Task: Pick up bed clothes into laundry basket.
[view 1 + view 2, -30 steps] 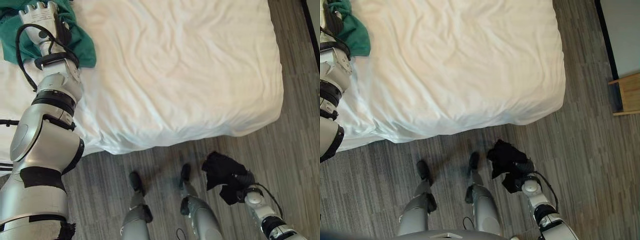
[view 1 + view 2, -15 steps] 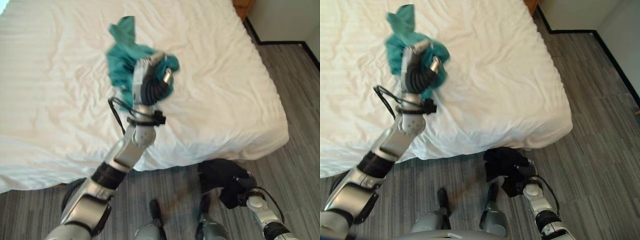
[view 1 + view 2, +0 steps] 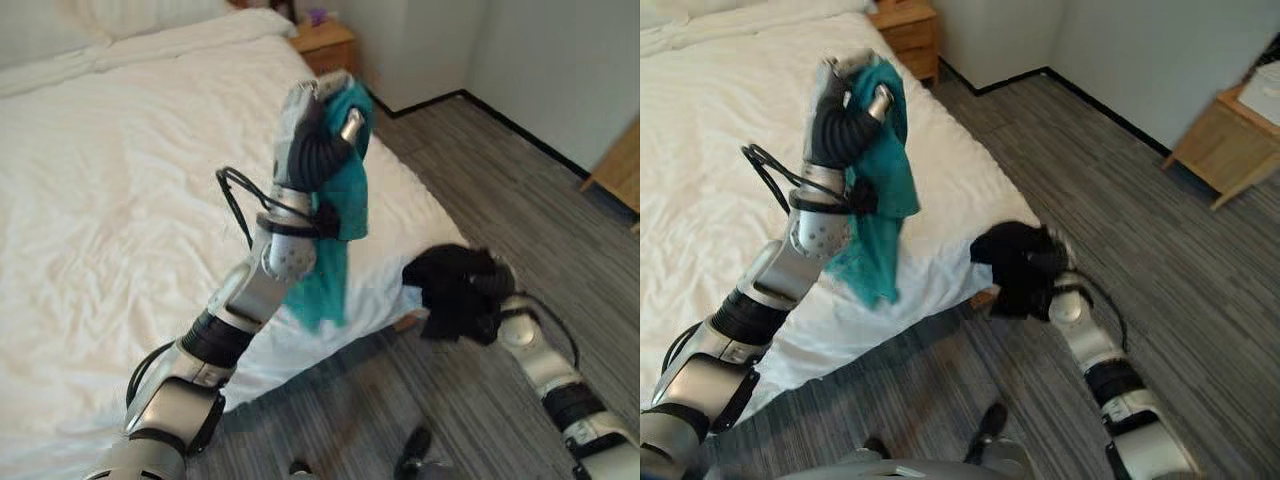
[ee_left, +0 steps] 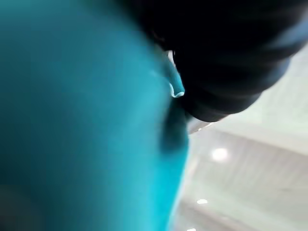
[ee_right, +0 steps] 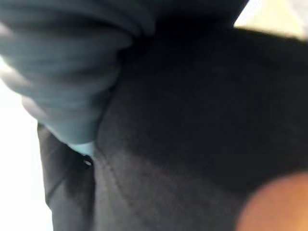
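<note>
My left hand is raised high over the white bed, shut on a teal garment that hangs down past the wrist. The same teal cloth covers most of the left wrist view beside the dark cover. My right hand is low by the bed's near corner, shut on a bunched black garment. The right wrist view is close on the black cloth.
A wooden nightstand stands at the head of the bed by the wall. Another wooden piece of furniture stands at the right. Grey striped floor runs between the bed and the wall.
The camera has turned right. My left hand has lifted the teal garment off the bed, so it now hangs free. The right hand has risen a little with the black garment.
</note>
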Robot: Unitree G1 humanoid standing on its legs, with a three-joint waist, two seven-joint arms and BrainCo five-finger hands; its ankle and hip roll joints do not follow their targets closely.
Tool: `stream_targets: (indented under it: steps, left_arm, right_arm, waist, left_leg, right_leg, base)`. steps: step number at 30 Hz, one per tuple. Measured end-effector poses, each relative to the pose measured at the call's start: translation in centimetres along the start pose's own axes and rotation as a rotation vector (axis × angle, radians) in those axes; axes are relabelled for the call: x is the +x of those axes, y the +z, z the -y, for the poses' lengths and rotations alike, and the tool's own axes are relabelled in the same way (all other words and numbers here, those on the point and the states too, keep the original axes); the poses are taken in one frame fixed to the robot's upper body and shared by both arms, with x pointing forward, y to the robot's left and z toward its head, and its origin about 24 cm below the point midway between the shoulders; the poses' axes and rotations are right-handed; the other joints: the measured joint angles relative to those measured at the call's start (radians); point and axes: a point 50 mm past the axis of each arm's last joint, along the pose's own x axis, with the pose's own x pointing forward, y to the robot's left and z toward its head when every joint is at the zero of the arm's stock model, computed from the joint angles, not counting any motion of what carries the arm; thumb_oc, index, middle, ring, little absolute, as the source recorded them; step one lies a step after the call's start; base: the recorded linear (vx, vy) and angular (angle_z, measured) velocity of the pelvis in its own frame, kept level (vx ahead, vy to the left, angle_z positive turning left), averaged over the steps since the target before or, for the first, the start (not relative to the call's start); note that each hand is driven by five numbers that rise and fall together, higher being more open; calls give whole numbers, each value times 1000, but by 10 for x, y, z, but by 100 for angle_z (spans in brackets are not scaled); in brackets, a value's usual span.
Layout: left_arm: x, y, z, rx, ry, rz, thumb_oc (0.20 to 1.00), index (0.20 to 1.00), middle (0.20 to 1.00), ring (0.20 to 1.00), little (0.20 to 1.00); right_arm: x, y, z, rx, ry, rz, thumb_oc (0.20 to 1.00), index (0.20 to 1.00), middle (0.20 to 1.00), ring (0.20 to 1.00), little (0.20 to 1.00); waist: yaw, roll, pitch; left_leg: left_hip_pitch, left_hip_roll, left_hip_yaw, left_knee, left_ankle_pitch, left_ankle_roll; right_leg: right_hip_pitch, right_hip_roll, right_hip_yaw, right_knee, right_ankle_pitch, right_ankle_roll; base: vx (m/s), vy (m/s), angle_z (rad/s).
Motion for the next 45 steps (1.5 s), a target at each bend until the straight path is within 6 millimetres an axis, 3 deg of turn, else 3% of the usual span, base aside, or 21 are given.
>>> stream_targets:
  steps: [2,5,7,8,9,10,15,17,21,24,27,28,30,31,32,35,36,38,41,44,45]
  left_arm:
    - [5,-2,5,-47,61,-43,200,200,200,200,200]
    - [12,-17,20,-132,82,-168,200,200,200,200,200]
    - [7,-14,32,-250,66,-211,200,200,200,200,200]
    - [-2,-12,31,-343,87,-241,200,200,200,200,200]
    - [-9,-11,31,-384,87,-250,200,200,200,200,200]
    - [-13,-11,32,-401,72,-260,200,200,200,200,200]
    - [-47,-21,39,-444,41,-377,200,200,200,200,200]
    - [-54,-25,47,-434,9,-430,200,200,200,200,200]
    - [-62,-31,56,-395,-20,-483,200,200,200,200,200]
    - [-65,-34,51,-370,-20,-495,200,200,200,200,200]
    - [-66,-34,48,-347,-33,-492,200,200,200,200,200]
    - [-64,-31,46,-342,-39,-471,200,200,200,200,200]
    - [-61,-27,47,-354,-34,-453,200,200,200,200,200]
    - [-59,-24,50,-369,-31,-450,200,200,200,200,200]
    - [-55,-19,54,-398,2,-450,200,200,200,200,200]
    - [-42,-3,67,-442,-22,-396,200,200,200,200,200]
    - [-18,6,74,-448,-17,-339,200,200,200,200,200]
    - [-4,6,72,-451,23,-332,200,200,200,200,200]
    - [-5,-3,63,-432,73,-351,200,200,200,200,200]
    - [-11,-14,53,-389,105,-378,200,200,200,200,200]
    - [-10,-14,51,-388,93,-378,200,200,200,200,200]
  right_arm:
    - [24,36,4,-83,22,112,200,200,200,200,200]
    - [56,125,12,-146,1,403,200,200,200,200,200]
    - [62,148,28,-153,-66,481,200,200,200,200,200]
    - [65,158,29,-161,-75,500,200,200,200,200,200]
    - [64,159,29,-162,-73,506,200,200,200,200,200]
    - [64,157,28,-164,-70,500,200,200,200,200,200]
    - [53,137,4,-183,-9,463,200,200,200,200,200]
    - [49,132,-4,-222,14,463,200,200,200,200,200]
    - [40,111,-21,-257,47,419,200,200,200,200,200]
    - [32,114,-35,-256,74,439,200,200,200,200,200]
    - [15,113,-51,-116,77,422,200,200,200,200,200]
    - [5,108,-65,-70,100,396,200,200,200,200,200]
    - [2,106,-70,-58,117,385,200,200,200,200,200]
    - [2,106,-69,-48,109,378,200,200,200,200,200]
    - [0,110,-60,4,63,384,200,200,200,200,200]
    - [2,111,-46,38,4,378,200,200,200,200,200]
    - [4,116,-30,46,-70,402,200,200,200,200,200]
    - [5,117,-30,38,-81,409,200,200,200,200,200]
    - [7,126,-30,36,-90,437,200,200,200,200,200]
    - [9,128,-32,44,-97,425,200,200,200,200,200]
    - [16,124,-19,16,-59,434,200,200,200,200,200]
  waist:
    - [-12,17,-8]
    - [-4,26,-15]
    - [-23,26,-15]
    - [-10,21,-12]
    - [30,9,-4]
    - [48,4,-2]
    - [60,12,12]
    - [74,60,36]
    - [99,91,55]
    - [140,91,60]
    - [152,44,67]
    - [148,-4,67]
    - [146,-70,60]
    - [140,-75,65]
    - [102,-47,91]
    - [60,53,153]
    - [-2,125,196]
    - [-63,110,214]
    - [-113,92,209]
    - [-115,53,181]
    - [-109,57,177]
  left_leg:
    - [13,27,-23,66,3,3]
    - [-15,108,-52,298,1,-8]
    - [-50,60,-211,292,-16,-51]
    - [-100,-32,-388,288,-41,-47]
    - [-107,-100,-477,256,-56,-27]
    - [-131,-123,-483,244,-56,-25]
    - [-316,-246,-585,30,-4,37]
    - [-356,-288,-592,-67,51,62]
    - [-410,-274,-524,-141,110,9]
    - [-353,-241,-505,-150,133,38]
    - [-288,-275,-450,-110,96,103]
    - [-247,-314,-431,-104,76,146]
    - [-237,-362,-444,-85,60,183]
    - [-234,-372,-470,-69,31,206]
    - [-217,-376,-557,-53,-11,221]
    - [-128,-342,-648,-98,-38,255]
    - [-88,-308,-715,-103,-53,246]
    - [-31,-333,-714,-78,-52,219]
    - [82,-357,-692,-55,-101,145]
    - [226,-360,-662,-70,-149,69]
    - [264,-355,-656,-56,-172,37]
  right_leg:
    - [-5,34,50,-4,-10,-14]
    - [6,74,203,-37,8,-56]
    - [31,92,275,-59,-9,-75]
    - [39,98,354,-68,-8,-84]
    - [40,96,421,-72,1,-81]
    - [55,99,454,-93,22,-70]
    - [59,109,653,-120,-3,-70]
    - [77,121,691,-137,-3,-63]
    - [148,145,743,-150,-70,-27]
    - [230,131,828,-145,-167,18]
    - [182,96,708,217,-276,147]
    - [158,78,681,431,-278,258]
    - [139,63,666,548,-264,298]
    - [116,79,653,601,-243,287]
    - [10,126,622,856,-154,262]
    - [-190,140,493,969,-294,127]
    - [-326,137,403,839,-338,68]
    - [-395,94,408,561,-307,57]
    - [-383,34,338,90,-126,58]
    - [-310,-27,157,11,-121,83]
    - [-293,-17,172,44,-15,-41]
  base:
    - [-1,-332,-107]
    - [91,-412,-152]
    - [27,-263,-92]
    - [51,-231,-173]
    - [165,-188,-195]
    - [120,-115,-148]
    - [267,-97,-130]
    - [458,-86,-125]
    - [559,-49,-59]
    - [610,10,-95]
    - [481,-41,-65]
    - [354,-89,1]
    - [380,-28,4]
    - [543,108,32]
    - [384,155,47]
    - [517,54,35]
    - [455,-140,80]
    - [419,-164,99]
    - [505,-148,64]
    - [663,-185,60]
    - [450,-172,47]
